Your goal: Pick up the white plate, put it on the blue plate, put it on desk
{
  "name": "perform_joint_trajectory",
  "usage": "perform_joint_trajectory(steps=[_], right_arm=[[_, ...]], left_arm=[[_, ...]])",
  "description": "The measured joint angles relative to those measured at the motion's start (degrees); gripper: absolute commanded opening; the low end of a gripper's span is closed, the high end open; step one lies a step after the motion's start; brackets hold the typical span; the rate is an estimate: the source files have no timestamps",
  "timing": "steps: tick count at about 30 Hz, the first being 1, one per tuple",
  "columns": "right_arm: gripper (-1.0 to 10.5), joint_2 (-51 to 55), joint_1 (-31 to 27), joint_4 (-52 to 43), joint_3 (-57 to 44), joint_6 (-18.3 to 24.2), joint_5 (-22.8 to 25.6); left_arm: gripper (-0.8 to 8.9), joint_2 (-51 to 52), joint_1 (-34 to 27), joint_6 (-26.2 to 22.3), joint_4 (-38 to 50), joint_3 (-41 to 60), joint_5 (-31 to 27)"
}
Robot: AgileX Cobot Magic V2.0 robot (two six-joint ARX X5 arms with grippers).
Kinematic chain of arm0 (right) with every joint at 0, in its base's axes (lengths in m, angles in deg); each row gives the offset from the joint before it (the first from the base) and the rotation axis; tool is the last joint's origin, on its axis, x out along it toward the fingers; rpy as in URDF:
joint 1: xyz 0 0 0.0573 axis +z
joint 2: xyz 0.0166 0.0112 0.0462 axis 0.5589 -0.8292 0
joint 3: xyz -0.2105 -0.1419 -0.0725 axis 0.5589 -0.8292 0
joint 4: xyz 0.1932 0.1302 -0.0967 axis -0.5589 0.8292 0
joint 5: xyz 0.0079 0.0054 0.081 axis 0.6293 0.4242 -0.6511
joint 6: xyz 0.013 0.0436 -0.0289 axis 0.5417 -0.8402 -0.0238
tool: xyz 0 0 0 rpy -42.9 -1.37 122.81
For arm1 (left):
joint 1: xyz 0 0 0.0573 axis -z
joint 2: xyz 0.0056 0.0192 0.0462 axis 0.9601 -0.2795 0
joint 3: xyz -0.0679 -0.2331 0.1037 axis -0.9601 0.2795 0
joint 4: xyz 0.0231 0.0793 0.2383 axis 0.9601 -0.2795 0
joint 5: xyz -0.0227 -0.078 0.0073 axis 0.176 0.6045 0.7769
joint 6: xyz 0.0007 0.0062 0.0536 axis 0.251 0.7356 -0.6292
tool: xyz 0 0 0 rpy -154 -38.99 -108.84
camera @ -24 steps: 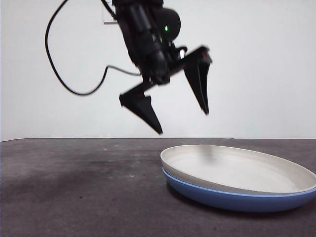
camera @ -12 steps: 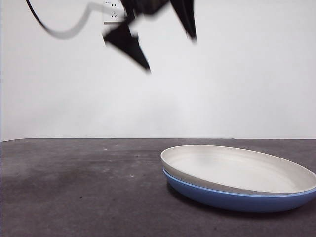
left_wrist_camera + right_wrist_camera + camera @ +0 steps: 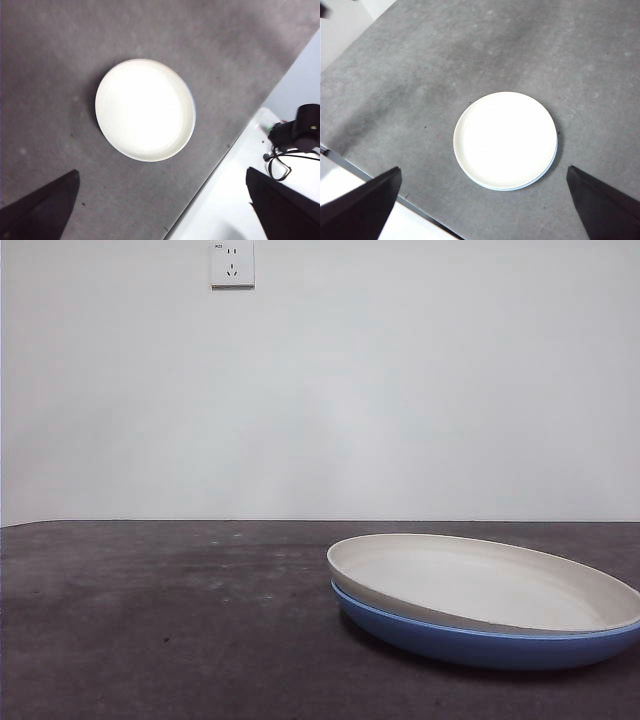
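Left gripper [image 3: 162, 210], right gripper [image 3: 482, 205]: both hovering high, jaws wide, empty. White plate [image 3: 480, 585] sitting nested on blue plate [image 3: 470, 642], desk [image 3: 160, 630].

I see a white wall [image 3: 400, 390] behind the work surface, with a white socket plate [image 3: 232, 264] mounted high on it. From the left wrist camera I see a black device [image 3: 300, 135] with a looping black cable [image 3: 278, 167] on a white surface [image 3: 235, 200].
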Motion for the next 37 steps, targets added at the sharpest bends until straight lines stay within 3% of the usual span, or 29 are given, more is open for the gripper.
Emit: perform_joint_trajectory(steps=[9, 20, 29, 37], right_arm=[[6.4, -1.03, 0.00, 3.30, 0.00, -2.56, 0.00], [6.4, -3.43, 0.00, 2.64, -5.20, -3.96, -0.07], [6.4, -4.68, 0.00, -9.64, -21.29, -7.13, -5.60], [6.4, -16.35, -0.11, -18.51, -25.86, -8.13, -6.03]], left_arm=[[5.37, 15.43, 0.00, -0.68, -0.02, 3.96, -0.02], [5.37, 36.76, 0.00, -0.63, 4.55, 25.99, -0.04], [5.34, 49.99, 0.00, 2.58, 9.79, 38.91, -0.04], [5.34, 56.85, 0.00, 7.19, 11.96, 48.96, -0.04]])
